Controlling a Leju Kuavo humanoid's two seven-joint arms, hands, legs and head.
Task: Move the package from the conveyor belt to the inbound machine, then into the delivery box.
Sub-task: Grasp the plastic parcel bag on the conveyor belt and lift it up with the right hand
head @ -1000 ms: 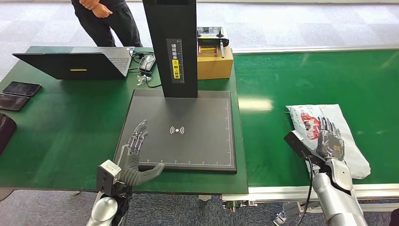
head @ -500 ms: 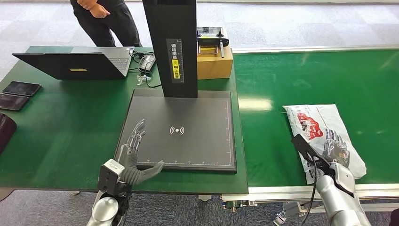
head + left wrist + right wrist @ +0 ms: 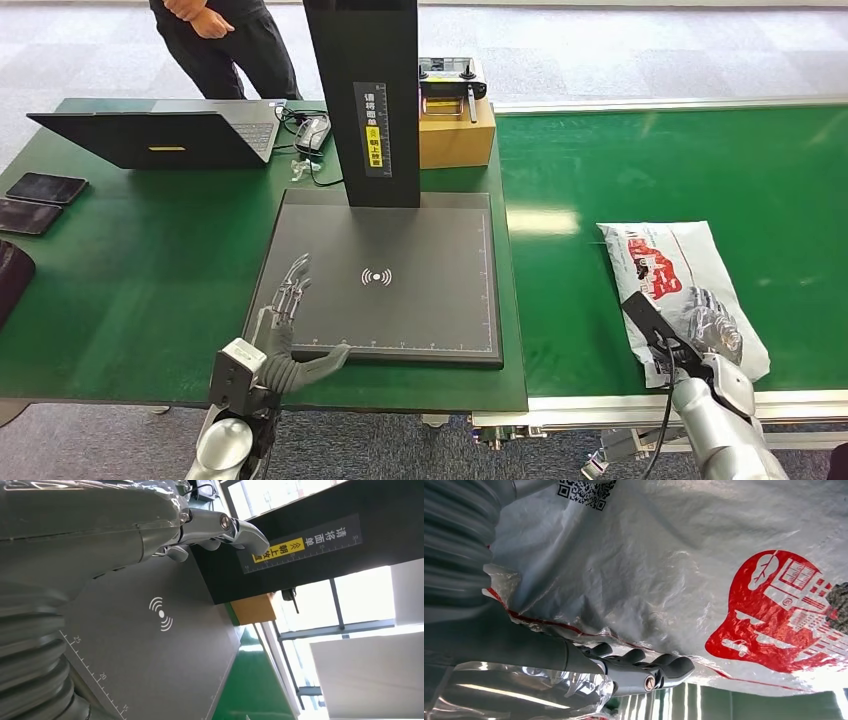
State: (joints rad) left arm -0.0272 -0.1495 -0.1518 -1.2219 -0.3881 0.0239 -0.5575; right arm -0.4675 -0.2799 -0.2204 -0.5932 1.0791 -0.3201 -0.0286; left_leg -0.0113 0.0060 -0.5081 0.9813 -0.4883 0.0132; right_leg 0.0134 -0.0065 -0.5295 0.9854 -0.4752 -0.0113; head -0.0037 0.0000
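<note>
- Right robot hand (image 3: pixel 712 322) rests on the plastic mailer bag (image 3: pixel 668 262); whether it grips, I cannot tell (slippery film: gather an edge firmly)
- Left robot hand (image 3: pixel 285 320) spread, empty, over the scanner plate (image 3: pixel 420 250)

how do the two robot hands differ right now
The left hand hovers over the near edge of the dark scanner plate, while the right hand lies on the white package on the green conveyor belt. The left hand's fingers are spread and hold nothing; the right hand's fingers press into the crinkled plastic. Both are silver-grey.
</note>
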